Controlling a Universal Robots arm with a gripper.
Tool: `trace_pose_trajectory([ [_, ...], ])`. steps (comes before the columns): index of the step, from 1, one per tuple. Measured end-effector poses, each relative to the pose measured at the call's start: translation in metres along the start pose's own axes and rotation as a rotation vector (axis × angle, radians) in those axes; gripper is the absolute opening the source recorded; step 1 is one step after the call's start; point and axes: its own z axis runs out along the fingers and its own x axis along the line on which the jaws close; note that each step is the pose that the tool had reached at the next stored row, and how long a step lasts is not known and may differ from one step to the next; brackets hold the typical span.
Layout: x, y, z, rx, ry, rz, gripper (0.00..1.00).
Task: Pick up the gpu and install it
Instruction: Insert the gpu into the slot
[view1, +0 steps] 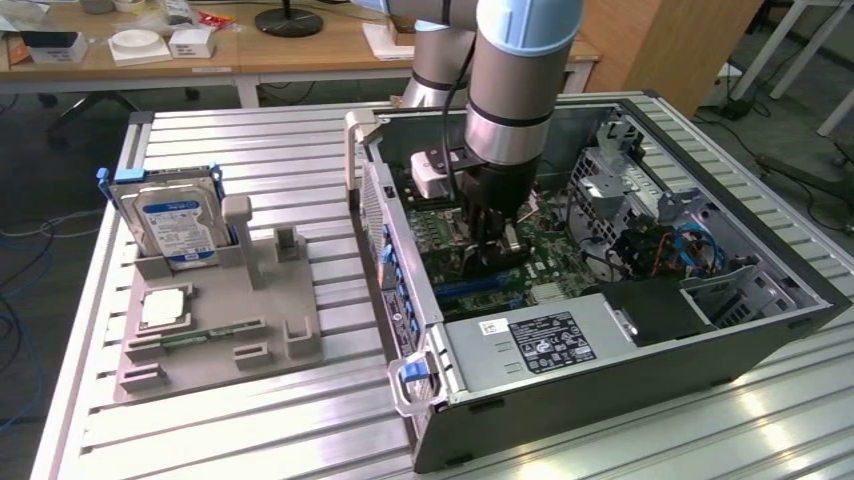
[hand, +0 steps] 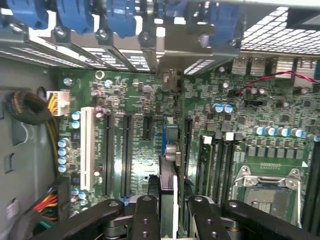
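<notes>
The gpu (hand: 168, 170) shows edge-on in the wrist view as a thin dark card standing upright between my fingers (hand: 145, 212). Its pale metal bracket end (hand: 171, 80) reaches toward the case's rear slot openings. My gripper (hand: 170, 207) is shut on the card, just above a blue-ended slot on the green motherboard (hand: 135, 100). In the exterior view the gripper (view1: 491, 248) is lowered inside the open computer case (view1: 747, 330), over the motherboard (view1: 547, 250), with the dark gpu (view1: 489, 264) at its tips. I cannot tell whether the card's edge touches the slot.
A power supply (view1: 534, 345) fills the case's near end, and drive cages with cables (view1: 667, 240) line the exterior view's right. Blue slot latches (hand: 75, 15) and a CPU socket (hand: 265, 190) flank the card. Outside, a grey fixture (view1: 267, 330) holds a hard drive (view1: 174, 220) and a memory stick (view1: 214, 330).
</notes>
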Motion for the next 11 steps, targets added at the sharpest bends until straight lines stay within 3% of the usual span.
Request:
trace_pose_trajectory([
  [11,0.0025,0.0001,0.0000,0.0000,-0.0015,0.000,0.27],
])
